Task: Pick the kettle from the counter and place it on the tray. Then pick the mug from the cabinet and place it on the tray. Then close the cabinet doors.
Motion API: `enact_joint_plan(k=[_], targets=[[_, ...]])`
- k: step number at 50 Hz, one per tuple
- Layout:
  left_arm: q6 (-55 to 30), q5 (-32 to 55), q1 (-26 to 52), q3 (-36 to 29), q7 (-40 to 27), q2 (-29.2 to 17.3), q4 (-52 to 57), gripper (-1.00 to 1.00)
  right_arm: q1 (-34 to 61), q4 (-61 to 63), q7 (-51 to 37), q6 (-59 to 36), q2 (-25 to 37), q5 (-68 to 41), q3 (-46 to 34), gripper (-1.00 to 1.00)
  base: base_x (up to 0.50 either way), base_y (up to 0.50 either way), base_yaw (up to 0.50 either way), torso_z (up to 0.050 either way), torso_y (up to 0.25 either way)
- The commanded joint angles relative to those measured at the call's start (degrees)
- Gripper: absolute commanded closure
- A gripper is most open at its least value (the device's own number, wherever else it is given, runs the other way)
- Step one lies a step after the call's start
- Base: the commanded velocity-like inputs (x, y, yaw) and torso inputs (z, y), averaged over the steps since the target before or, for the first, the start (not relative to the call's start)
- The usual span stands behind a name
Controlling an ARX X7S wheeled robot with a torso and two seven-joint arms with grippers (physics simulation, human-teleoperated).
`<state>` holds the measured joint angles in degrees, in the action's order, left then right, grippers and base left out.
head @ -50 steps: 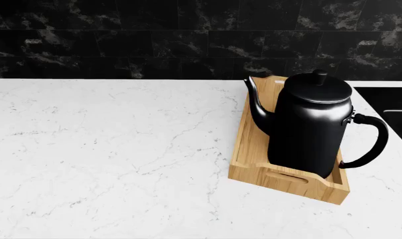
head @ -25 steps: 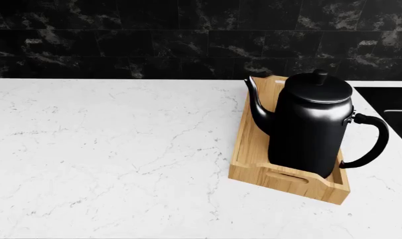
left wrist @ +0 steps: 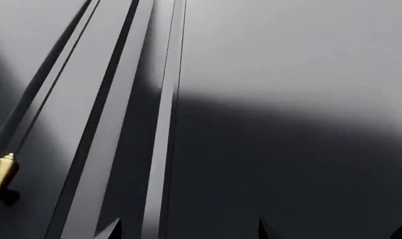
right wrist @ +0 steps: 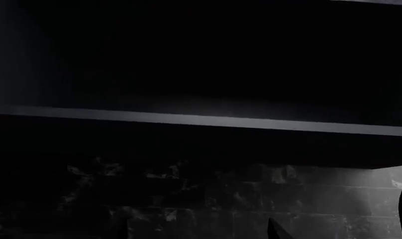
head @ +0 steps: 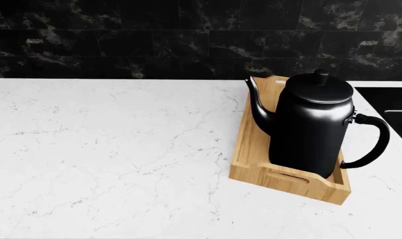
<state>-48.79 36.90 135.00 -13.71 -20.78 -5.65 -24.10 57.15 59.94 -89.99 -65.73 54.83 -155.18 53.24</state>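
The glossy black kettle (head: 310, 127) stands upright on the light wooden tray (head: 280, 180), at the right side of the white marble counter (head: 108, 149). Its spout points left and its loop handle hangs past the tray's right rim. The mug is out of view. No arm shows in the head view. My left gripper (left wrist: 187, 231) is open close in front of grey cabinet doors (left wrist: 267, 74), with only its dark fingertips (left wrist: 113, 230) showing. My right gripper (right wrist: 197, 230) is open and empty under a dark cabinet underside (right wrist: 201, 122).
A brass door handle (left wrist: 0, 177) sits at the edge of the left wrist view. Black marble wall tiles (head: 154, 40) run behind the counter. A dark recess (head: 390, 107) lies to the right of the tray.
The head view has drifted by a pixel or two. The kettle and tray stand as before.
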Motion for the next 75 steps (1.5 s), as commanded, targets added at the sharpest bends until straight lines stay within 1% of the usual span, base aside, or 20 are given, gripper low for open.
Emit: enact_joint_plan(k=[1,7,11,20,26,36,44,49,51,52,54,56,58,61,64,65,68,71,73,75], targets=[[2.09,11.33,-0.01,-8.66,8.53,5.65,-4.44,-1.00,-2.21,0.05,0.00,-2.04,-1.03,-2.98,4.21,-1.00,0.00,0.00,0.00,0.000,0.000],[-0.05,3.93,-0.01,-14.17,12.34,5.65,-7.91,-1.00,-2.80,0.05,0.00,-2.96,-1.43,-3.94,5.42,-1.00,0.00,0.00,0.00,0.000,0.000],[0.09,1.84,-0.01,-17.48,13.43,5.65,-10.08,-1.00,-2.71,0.05,0.00,-3.22,-1.38,-4.20,5.64,-1.00,0.00,0.00,0.00,0.000,0.000],[-0.24,1.13,-0.01,-23.60,15.11,5.65,-11.72,-1.00,-3.69,0.05,0.01,-4.42,-2.13,-5.03,7.26,-1.00,0.00,0.00,0.00,0.000,0.000],[-0.74,0.06,-0.01,-29.47,15.79,5.65,-12.70,-1.00,-4.48,0.05,0.01,-4.92,-2.41,-5.73,8.41,-1.00,0.00,0.00,0.00,0.000,0.000],[1.48,2.04,-0.01,-38.73,16.01,5.65,-16.36,-1.00,-4.90,0.05,0.01,-5.62,-3.26,-5.55,8.36,-1.00,0.00,0.00,0.00,0.000,0.000],[6.33,6.34,-0.03,-50.90,15.84,5.64,-19.67,-1.00,-5.80,0.05,0.01,-7.23,-4.95,-5.02,8.50,-1.00,0.00,0.00,0.00,0.000,0.000],[8.27,9.26,-0.05,-54.83,15.53,5.64,-21.22,-1.00,-6.43,0.05,0.00,-8.41,-6.47,-3.95,7.93,-1.00,0.00,0.00,0.00,0.000,0.000],[8.44,8.81,-0.04,-54.12,15.49,5.64,-21.58,-1.00,-6.30,0.05,0.00,-8.55,-6.77,-3.45,7.35,-1.00,0.00,0.00,0.00,0.000,0.000],[8.28,8.29,-0.03,-52.73,15.53,5.64,-21.55,-1.00,-6.40,0.05,0.00,-8.48,-6.83,-3.40,7.41,-1.00,0.00,0.00,0.00,0.000,0.000],[8.56,6.10,-0.03,-47.45,15.97,5.64,-21.31,-1.00,-6.03,0.05,0.01,-8.10,-7.07,-3.99,7.58,-1.00,0.00,0.00,0.00,0.000,0.000],[9.07,1.70,-0.02,-37.36,16.85,5.64,-20.04,-1.00,-5.90,0.05,0.01,-7.87,-7.24,-4.11,7.60,-1.00,0.00,0.00,0.00,0.000,0.000],[8.31,-4.30,-0.01,-25.03,17.51,5.64,-17.11,-1.00,-5.45,0.05,0.00,-7.49,-7.15,-3.50,6.52,-1.00,0.00,0.00,0.00,0.000,0.000],[4.80,-8.91,-0.01,-10.64,17.94,5.64,-10.70,-1.00,-4.15,0.05,0.00,-6.69,-6.78,-3.00,5.15,-1.00,0.00,0.00,0.00,0.000,0.000],[0.31,-8.36,-0.02,0.11,15.70,5.59,-4.50,-1.00,-2.56,0.05,0.00,-5.60,-6.38,-1.78,2.81,-1.00,0.00,0.00,0.00,0.000,0.000],[-1.25,-8.03,-0.04,2.36,15.06,5.33,-2.38,-1.00,-1.94,0.05,0.00,-5.15,-6.18,-1.23,1.81,-1.00,0.00,0.00,0.00,0.000,0.000],[-9.64,-2.67,-4.08,7.74,9.13,2.74,13.00,-1.00,-0.18,0.05,0.00,-4.49,-5.45,-0.22,-0.56,-1.00,0.00,0.00,0.00,0.000,0.000],[-21.24,5.08,-8.40,14.97,2.25,1.42,29.75,-1.00,1.10,0.06,0.00,-4.13,-5.56,1.61,-3.30,-1.00,0.00,0.00,0.00,0.000,0.000],[-29.57,11.23,-11.17,21.28,-2.89,1.66,39.57,-1.00,1.86,0.06,0.00,-4.07,-5.95,2.94,-5.10,-1.00,0.00,0.00,0.00,0.000,0.000],[-38.57,17.94,-13.60,29.31,-8.32,3.05,47.69,-1.00,2.55,0.05,0.00,-3.82,-6.02,3.38,-6.12,-1.00,0.00,0.00,0.00,0.000,0.000]])
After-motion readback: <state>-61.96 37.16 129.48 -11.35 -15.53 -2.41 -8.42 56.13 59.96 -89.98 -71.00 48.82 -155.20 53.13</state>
